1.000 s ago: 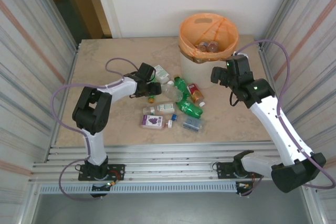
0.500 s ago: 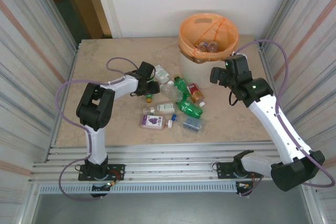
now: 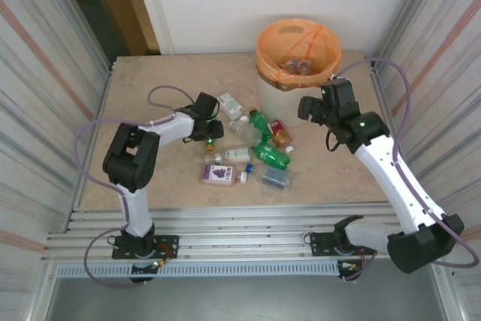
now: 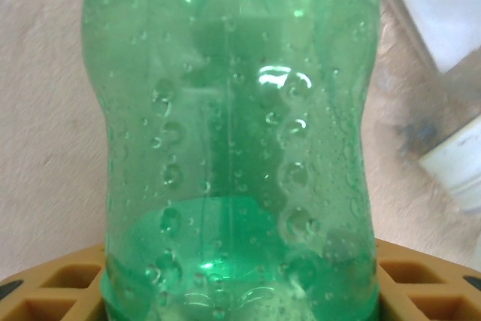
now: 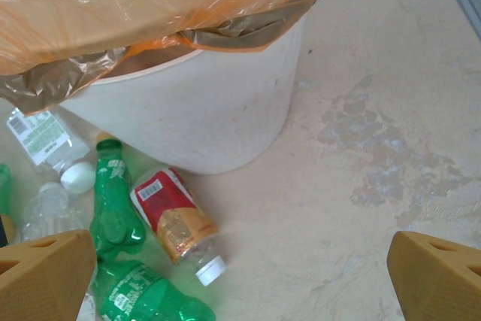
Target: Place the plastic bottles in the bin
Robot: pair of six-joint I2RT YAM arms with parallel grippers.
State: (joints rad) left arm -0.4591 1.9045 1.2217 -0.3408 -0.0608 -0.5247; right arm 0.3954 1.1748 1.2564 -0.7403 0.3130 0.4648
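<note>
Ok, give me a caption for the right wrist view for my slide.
Open right gripper hovering beside the bin, bottles lying at its base.

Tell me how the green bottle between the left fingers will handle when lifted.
The green bottle narrows at a waist and looks thin-walled, so it will likely flex when squeezed. Its glossy wall may slip. See-through, it is probably near empty and light.
</note>
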